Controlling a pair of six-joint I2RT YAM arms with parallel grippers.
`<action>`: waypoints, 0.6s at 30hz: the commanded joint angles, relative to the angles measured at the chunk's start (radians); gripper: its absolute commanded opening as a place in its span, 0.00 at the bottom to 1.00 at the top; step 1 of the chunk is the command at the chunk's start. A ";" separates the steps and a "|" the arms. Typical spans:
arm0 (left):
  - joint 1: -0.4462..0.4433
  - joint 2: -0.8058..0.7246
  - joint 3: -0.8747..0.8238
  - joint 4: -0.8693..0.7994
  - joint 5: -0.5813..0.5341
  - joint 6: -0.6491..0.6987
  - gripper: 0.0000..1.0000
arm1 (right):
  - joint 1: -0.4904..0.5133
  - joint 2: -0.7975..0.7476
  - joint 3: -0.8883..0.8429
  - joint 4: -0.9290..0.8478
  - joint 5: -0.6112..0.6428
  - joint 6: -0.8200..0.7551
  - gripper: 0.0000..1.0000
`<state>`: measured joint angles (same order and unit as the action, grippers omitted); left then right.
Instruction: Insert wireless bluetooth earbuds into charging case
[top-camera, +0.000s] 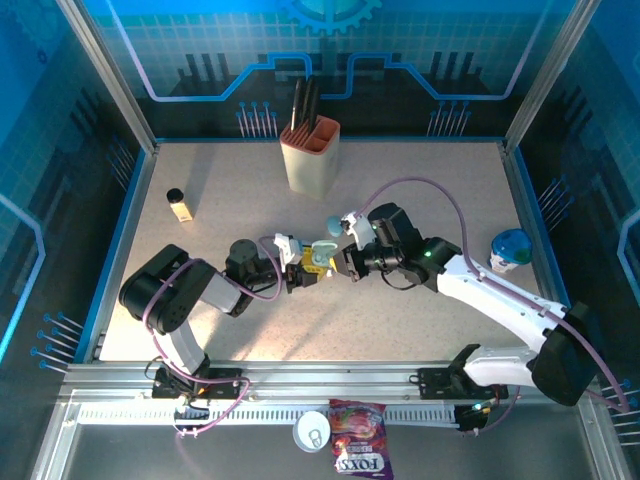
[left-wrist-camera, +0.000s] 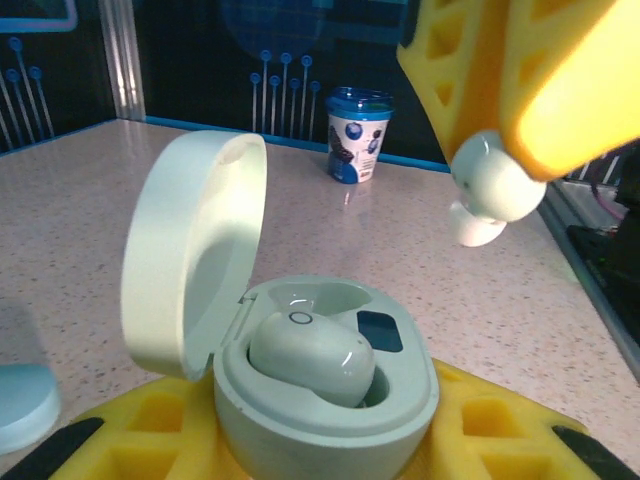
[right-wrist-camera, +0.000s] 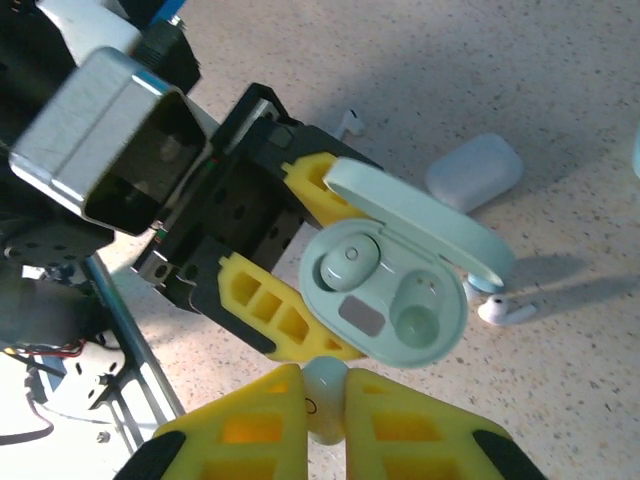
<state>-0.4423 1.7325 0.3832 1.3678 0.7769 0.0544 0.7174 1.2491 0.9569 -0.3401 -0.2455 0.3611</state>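
Left gripper (left-wrist-camera: 320, 455) clamps the case (right-wrist-camera: 390, 290); right gripper (right-wrist-camera: 325, 415) should seat its pinched earbud (right-wrist-camera: 325, 385) squarely in the empty socket (right-wrist-camera: 418, 322) before its fingertips (right-wrist-camera: 270, 420).

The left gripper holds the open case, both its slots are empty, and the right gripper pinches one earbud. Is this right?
Not both: a seated earbud fills one; only the other slot is empty, as the right wrist view shows. The left gripper holds the open case and the right gripper pinches the second earbud.
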 joint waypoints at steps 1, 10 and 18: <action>-0.005 -0.016 0.004 0.035 0.069 -0.009 0.34 | -0.014 0.003 0.019 0.032 -0.060 -0.022 0.14; -0.006 -0.031 0.002 0.035 0.097 0.001 0.34 | -0.018 0.036 0.002 0.044 -0.026 -0.044 0.14; -0.006 -0.030 0.004 0.034 0.102 0.005 0.34 | -0.030 0.057 -0.040 0.076 -0.009 -0.027 0.13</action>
<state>-0.4427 1.7241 0.3836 1.3701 0.8360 0.0513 0.7013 1.2957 0.9321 -0.2932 -0.2668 0.3359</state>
